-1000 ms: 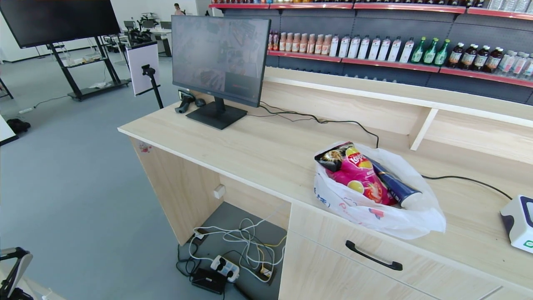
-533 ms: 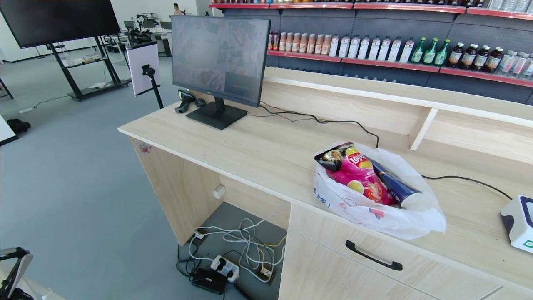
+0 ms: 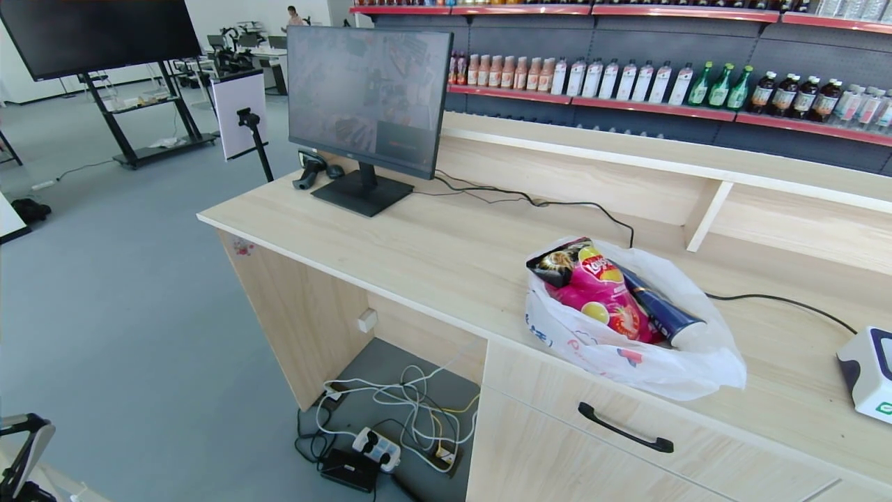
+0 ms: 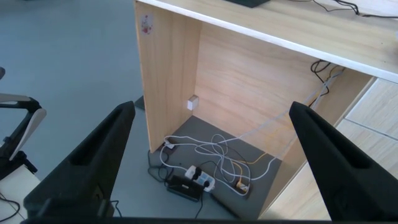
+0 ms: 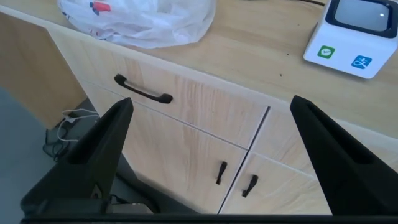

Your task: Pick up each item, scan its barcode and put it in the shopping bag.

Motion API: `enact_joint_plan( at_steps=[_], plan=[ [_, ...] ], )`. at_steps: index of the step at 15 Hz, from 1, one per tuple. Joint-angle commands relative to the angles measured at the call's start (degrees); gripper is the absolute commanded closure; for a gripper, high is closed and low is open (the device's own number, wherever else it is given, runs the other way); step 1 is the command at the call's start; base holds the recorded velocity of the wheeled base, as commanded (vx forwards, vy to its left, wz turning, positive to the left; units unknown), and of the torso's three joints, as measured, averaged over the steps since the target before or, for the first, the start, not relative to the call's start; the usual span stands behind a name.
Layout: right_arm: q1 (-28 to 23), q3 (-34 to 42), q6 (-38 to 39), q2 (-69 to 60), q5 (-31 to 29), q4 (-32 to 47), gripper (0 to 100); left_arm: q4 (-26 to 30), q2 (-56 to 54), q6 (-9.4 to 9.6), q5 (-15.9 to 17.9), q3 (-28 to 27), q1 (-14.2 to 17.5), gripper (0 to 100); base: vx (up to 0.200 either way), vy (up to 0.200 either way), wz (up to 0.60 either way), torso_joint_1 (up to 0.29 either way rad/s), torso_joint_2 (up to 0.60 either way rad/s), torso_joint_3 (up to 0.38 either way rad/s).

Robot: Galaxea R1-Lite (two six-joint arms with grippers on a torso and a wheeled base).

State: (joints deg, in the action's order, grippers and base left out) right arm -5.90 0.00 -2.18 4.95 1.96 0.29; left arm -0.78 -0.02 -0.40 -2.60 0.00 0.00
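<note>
A white plastic shopping bag (image 3: pixel 627 348) lies open on the wooden counter (image 3: pixel 432 258). Inside it are a pink chips packet (image 3: pixel 599 293) and a dark blue tube (image 3: pixel 658 310). A white barcode scanner (image 3: pixel 867 373) stands at the counter's right end. My left gripper (image 4: pixel 208 168) is open and empty, low by the counter's left end, above the floor cables. My right gripper (image 5: pixel 211 155) is also open and empty, in front of the cabinet doors, a little higher than the counter top.
A monitor (image 3: pixel 369 97) and a handheld scanner (image 3: pixel 306 174) stand at the counter's far left. A black cable (image 3: pixel 557 203) runs across the counter. A drawer handle (image 5: pixel 143 90) sits under the bag. A power strip (image 4: pixel 196 177) and cords lie in the recess. Bottle shelves (image 3: pixel 662 84) line the back.
</note>
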Motion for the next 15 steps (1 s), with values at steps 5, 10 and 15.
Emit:
enact_joint_plan(
  at_steps=[5, 10, 15],
  plan=[
    [0.0, 0.0, 0.3, 0.3, 0.1, 0.0, 0, 0.0, 0.0, 0.05, 0.0, 0.0, 0.0, 0, 0.000, 0.000, -0.60, 0.001, 0.00, 0.002],
    [0.0, 0.0, 0.2, 0.3, 0.1, 0.0, 0, 0.3, 0.0, 0.05, 0.0, 0.0, 0.0, 0, 0.000, -0.080, -0.12, 0.002, 0.00, 0.001],
    [0.0, 0.0, 0.2, 0.3, 0.0, 0.0, 0, 0.3, 0.0, 0.05, 0.0, 0.0, 0.0, 0, 0.000, -0.200, 0.00, 0.003, 0.00, 0.000]
  ],
)
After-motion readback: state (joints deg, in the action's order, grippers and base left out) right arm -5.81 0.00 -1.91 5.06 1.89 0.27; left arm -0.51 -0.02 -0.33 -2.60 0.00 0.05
